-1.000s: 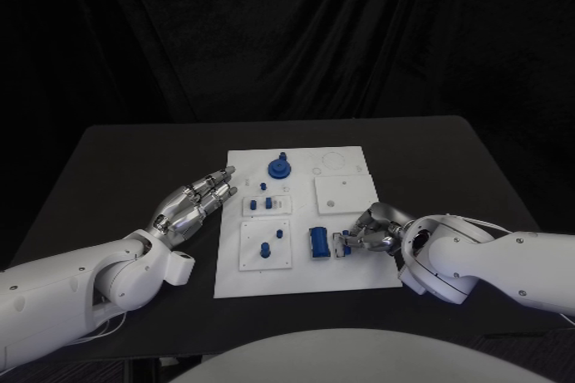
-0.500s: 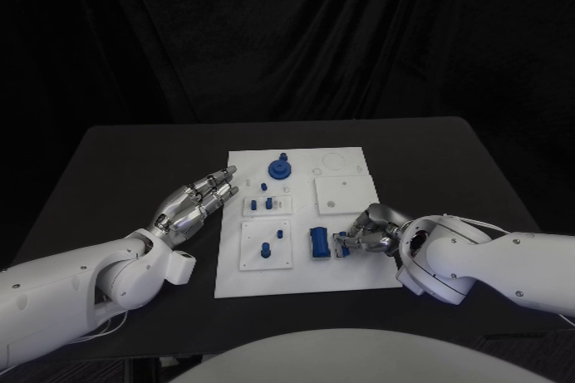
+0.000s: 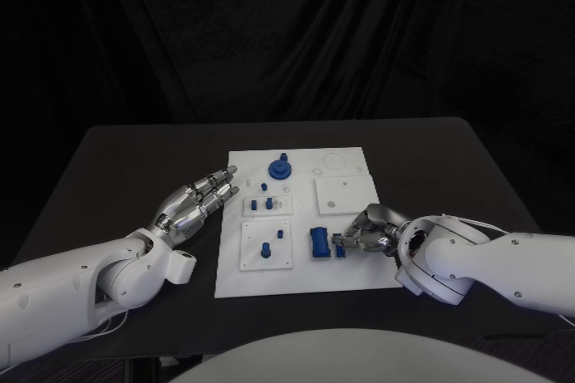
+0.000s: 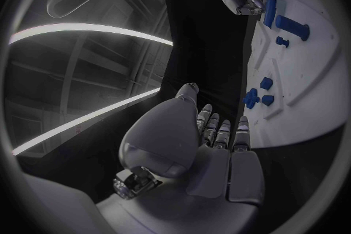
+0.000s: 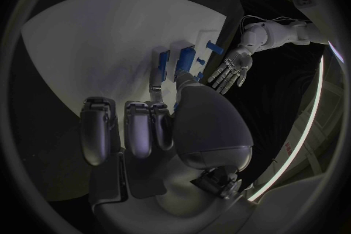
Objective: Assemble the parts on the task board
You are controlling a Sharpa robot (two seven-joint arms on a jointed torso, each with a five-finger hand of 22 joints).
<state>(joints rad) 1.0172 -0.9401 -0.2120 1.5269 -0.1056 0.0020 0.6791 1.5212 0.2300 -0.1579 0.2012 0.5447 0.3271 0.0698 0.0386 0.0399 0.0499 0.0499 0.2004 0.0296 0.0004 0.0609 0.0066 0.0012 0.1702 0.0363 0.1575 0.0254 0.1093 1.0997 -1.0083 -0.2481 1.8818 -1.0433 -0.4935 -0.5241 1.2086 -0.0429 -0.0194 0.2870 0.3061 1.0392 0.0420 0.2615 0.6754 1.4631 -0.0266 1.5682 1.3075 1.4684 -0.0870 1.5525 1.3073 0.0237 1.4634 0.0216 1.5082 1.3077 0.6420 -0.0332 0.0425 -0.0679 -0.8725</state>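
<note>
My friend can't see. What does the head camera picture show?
A white board with small blue parts lies on a black table. The right hand reaches to a blue block on it; the left hand waits open beside the board.

White task board flat mid-table, small blue parts — some upright

One white task board, one black table, two silver hands, several small blue parts

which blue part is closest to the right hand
The small blue part right at the right hand's fingertips; the other blue parts sit further toward the left hand's side.
</note>
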